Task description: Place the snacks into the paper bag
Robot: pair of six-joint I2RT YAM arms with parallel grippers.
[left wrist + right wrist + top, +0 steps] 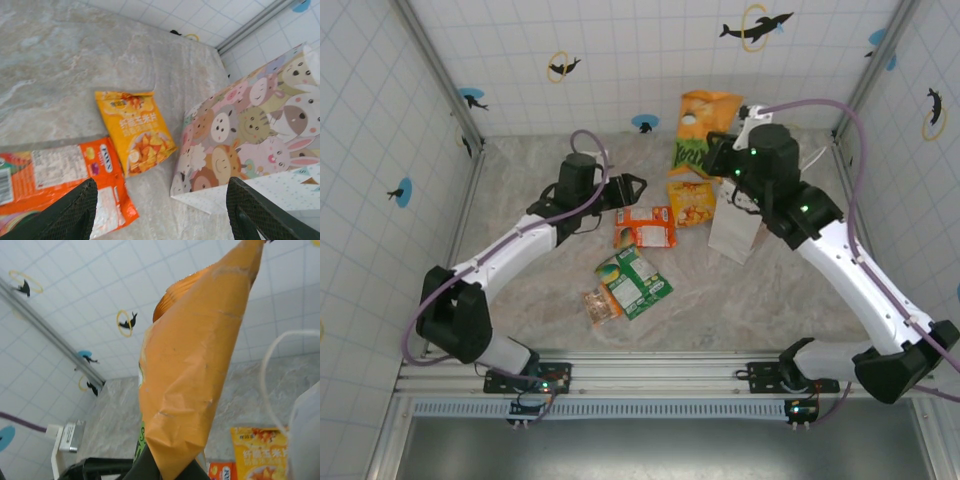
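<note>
The paper bag stands right of centre; its side shows cartoon animals, and a white cord handle curves above it. My right gripper is shut on the lower end of a large orange and green snack bag, held up behind the paper bag. My left gripper hangs open above an orange packet, fingers wide apart with nothing between them. A yellow packet lies between the orange packet and the bag.
A green packet and a small brownish-orange one lie nearer the front of the marble table. Tiled walls close the back and both sides. A metal rail runs along the near edge.
</note>
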